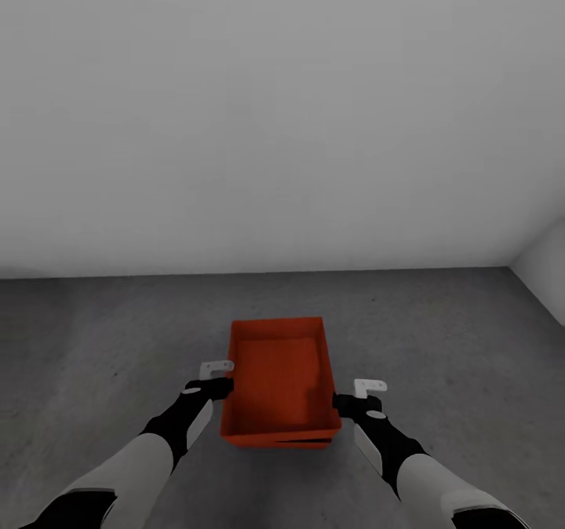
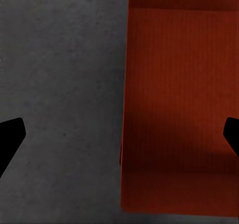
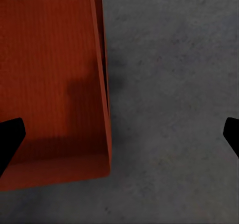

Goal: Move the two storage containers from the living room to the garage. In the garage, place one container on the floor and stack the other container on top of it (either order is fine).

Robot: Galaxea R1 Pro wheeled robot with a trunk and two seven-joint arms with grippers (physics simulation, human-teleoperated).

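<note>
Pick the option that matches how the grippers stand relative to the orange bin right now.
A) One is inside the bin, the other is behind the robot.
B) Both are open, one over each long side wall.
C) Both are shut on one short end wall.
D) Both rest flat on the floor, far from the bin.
B: the left gripper and right gripper flank the orange bin, and each wrist view shows spread fingers straddling a side wall, one over the bin, one over the grey floor.

No readable text in any view.

The red-orange storage container (image 1: 278, 380) carried no label, brand or number on its ribbed inner bottom or its thin walls, as seen from the head and from both wrists. The grey concrete floor (image 1: 439, 333) and the plain pale wall (image 1: 282, 121) at the far side bore no sign, mark or lettering either.
</note>
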